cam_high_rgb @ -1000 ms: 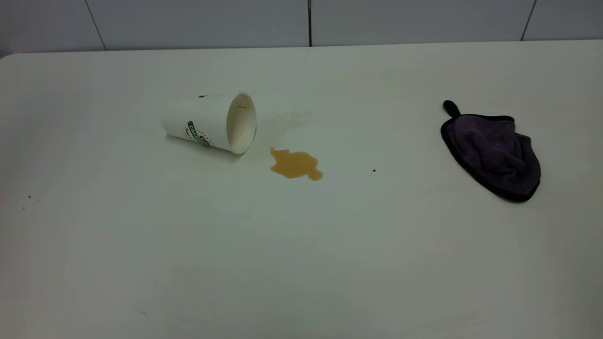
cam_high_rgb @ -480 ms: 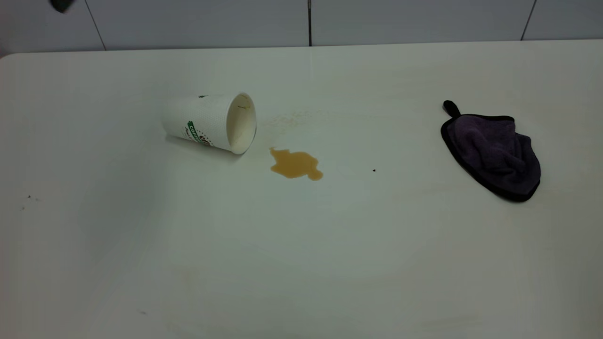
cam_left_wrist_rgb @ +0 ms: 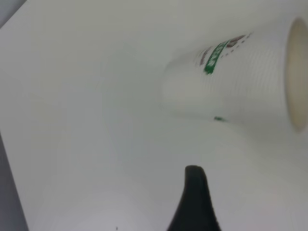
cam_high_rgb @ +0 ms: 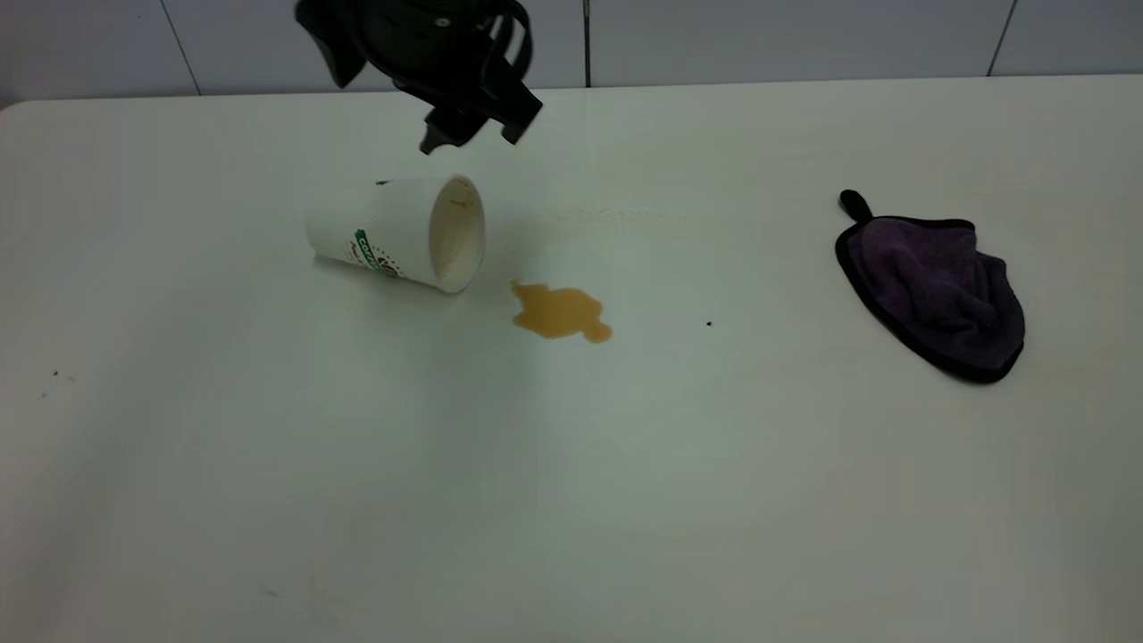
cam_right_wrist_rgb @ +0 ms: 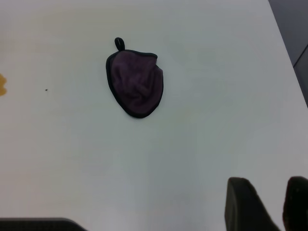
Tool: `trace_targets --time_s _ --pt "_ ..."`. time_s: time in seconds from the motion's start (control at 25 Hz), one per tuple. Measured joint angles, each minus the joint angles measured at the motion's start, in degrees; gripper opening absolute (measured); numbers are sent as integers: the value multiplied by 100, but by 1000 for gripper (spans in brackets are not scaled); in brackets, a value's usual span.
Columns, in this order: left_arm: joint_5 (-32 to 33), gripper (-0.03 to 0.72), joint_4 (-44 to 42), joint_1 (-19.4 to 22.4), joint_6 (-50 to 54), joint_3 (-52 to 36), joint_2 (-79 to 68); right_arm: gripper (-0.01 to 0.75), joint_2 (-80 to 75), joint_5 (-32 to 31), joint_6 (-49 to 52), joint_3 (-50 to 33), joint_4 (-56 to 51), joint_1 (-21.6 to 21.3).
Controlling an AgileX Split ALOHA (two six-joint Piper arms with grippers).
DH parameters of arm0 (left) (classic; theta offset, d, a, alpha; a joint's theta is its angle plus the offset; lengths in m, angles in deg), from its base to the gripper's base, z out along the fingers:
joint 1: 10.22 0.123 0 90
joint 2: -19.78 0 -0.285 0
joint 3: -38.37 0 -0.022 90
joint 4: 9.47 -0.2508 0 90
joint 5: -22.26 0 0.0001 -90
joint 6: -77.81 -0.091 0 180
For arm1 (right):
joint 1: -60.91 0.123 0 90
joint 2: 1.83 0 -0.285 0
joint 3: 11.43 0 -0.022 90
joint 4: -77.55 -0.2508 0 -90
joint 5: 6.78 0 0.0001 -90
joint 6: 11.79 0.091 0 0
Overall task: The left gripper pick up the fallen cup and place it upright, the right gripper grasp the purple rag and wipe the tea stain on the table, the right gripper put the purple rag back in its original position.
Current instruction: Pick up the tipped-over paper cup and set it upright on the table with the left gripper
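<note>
Exterior view is showing the left pincer [cam_high_rgb: 469, 132] hovering at the upper left of the frame, just above the cup [cam_high_rgb: 397, 232], its jaws parted and holding nothing. The cup is lying on its side on the bench [cam_high_rgb: 571, 491] (mouth facing the tea stain [cam_high_rgb: 560, 311] just beside it). At right the purple rag [cam_high_rgb: 933, 286] is lying alone; the right pincer [cam_right_wrist_rgb: 276, 202], jaws apart, is showing only in its wrist view.

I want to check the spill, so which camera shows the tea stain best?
The exterior view: the whole tea stain lies in the open beside the cup. The right wrist view catches only its edge; the left wrist view misses it.
</note>
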Motion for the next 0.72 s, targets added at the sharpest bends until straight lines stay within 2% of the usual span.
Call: trace_targets --time_s 0.32,0.52,0.72 --pt "-164 633 -715 -21 53 959 -1208 238 0 0 0 0 0 0" --pt "-171 632 -1268 -21 368 1144 -1708 238 0 0 0 0 0 0" --pt "-177 621 -1349 115 550 1175 -1938 238 0 0 0 0 0 0"
